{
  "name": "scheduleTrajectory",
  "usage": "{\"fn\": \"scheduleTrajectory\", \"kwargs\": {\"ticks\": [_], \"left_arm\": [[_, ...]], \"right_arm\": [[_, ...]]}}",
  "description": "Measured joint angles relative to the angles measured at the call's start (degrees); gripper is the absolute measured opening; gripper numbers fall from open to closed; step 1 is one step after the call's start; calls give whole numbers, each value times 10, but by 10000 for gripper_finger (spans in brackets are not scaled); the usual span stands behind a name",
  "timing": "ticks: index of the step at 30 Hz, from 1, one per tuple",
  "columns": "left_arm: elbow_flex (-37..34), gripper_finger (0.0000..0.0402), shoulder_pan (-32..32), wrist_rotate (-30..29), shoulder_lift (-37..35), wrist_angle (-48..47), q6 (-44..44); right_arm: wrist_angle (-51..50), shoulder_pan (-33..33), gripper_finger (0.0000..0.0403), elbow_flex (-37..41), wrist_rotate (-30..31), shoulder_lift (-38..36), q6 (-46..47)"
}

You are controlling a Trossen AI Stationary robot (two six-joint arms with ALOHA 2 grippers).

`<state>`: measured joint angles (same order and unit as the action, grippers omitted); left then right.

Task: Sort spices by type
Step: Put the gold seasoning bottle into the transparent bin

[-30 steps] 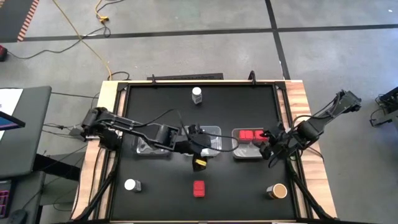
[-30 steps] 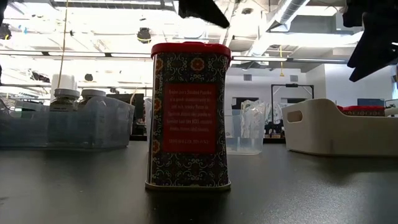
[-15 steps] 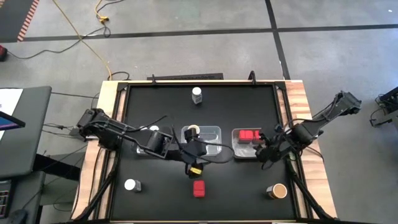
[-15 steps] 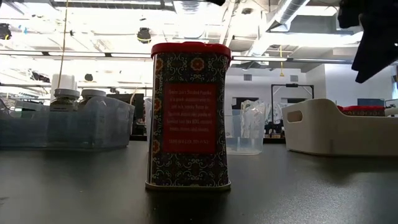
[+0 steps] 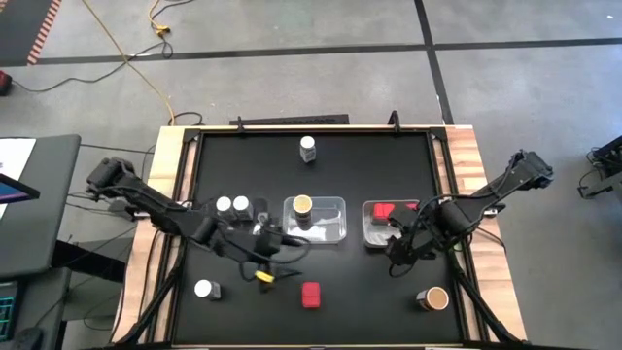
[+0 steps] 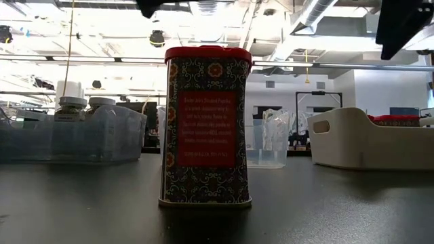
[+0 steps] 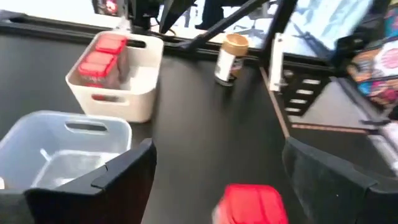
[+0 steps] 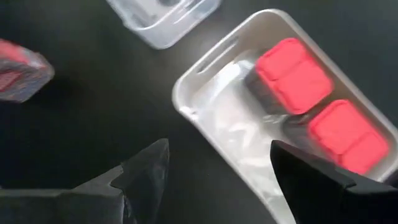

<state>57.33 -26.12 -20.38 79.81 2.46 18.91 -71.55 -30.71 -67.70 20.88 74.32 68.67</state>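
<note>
Hovering with jaws spread wide and empty, left gripper above the black table, just short of the lone red-capped spice tin standing near the front edge; same tin's red top showing between the two dark fingers in the left wrist view. Hanging with jaws parted and nothing between them, right gripper just off the front corner of the white tray, over bare tabletop. Holding two red-capped tins side by side in that white tray, toward its far end, with crinkled clear film on the tray floor nearer the gripper.

Sitting in the clear middle tray, one jar with a tan-orange top, at the tray's left end. Standing in the left clear tray, mostly hidden under the left arm, two white-capped jars close together. Waiting loose on the table: one white-capped jar well back near the far edge, another white-capped jar at the front left, and a tan-topped jar at the front right, also seen upright to the right of the white tray in the left wrist view.

Filling the centre of the low view, the loose patterned tin upright on the table, with clear and white trays behind it.
</note>
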Motion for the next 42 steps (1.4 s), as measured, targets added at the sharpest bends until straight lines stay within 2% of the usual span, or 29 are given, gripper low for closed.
{"fn": "scheduleTrajectory", "kwargs": {"ticks": [3, 8, 13, 20, 26, 30, 34, 42], "left_arm": [[-30, 334, -21, 7, -43, -3, 20], [-50, 334, -60, 7, -96, -28, 3], [-61, 334, -74, 6, -128, -62, 7], [-61, 334, -75, 6, -135, -93, 6], [-61, 334, -75, 2, -135, -111, 14], [-61, 334, -75, 1, -135, -111, 14], [-61, 334, -74, 1, -135, -112, 8], [-61, 334, -74, -13, -135, -112, 4]], "right_arm": [[12, 0, 305, -5, -12, 1, -1], [18, 13, 306, -5, -12, 0, 14], [10, 20, 328, -5, -12, 0, 33], [2, 28, 385, -5, -13, 0, 26], [0, 18, 399, -5, -16, 0, 52], [-1, 16, 398, -5, -83, -1, 70], [-4, -13, 394, -5, -145, -1, 101], [-55, -125, 385, -5, -151, 0, 252]]}}
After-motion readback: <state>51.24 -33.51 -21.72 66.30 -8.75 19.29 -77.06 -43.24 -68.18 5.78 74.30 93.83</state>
